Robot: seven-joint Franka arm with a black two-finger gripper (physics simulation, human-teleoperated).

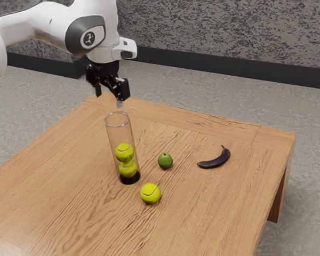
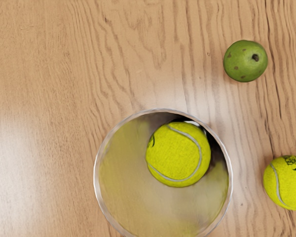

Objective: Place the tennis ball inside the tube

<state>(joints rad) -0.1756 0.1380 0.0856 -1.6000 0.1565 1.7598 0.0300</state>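
Hovering above the tube [image 1: 118,136], the claw [image 1: 109,100] stands open and empty; the loose tennis ball [image 1: 150,193] lies below on the bench [image 1: 58,181], beside the tube's base, toward the exterior view's right.

On the wooden counter [image 1: 58,186] are set an upright clear tube [image 1: 119,137], a tennis ball [image 1: 150,193] and green fruit [image 1: 165,161] near it, and a dark banana [image 1: 218,160] farther off.
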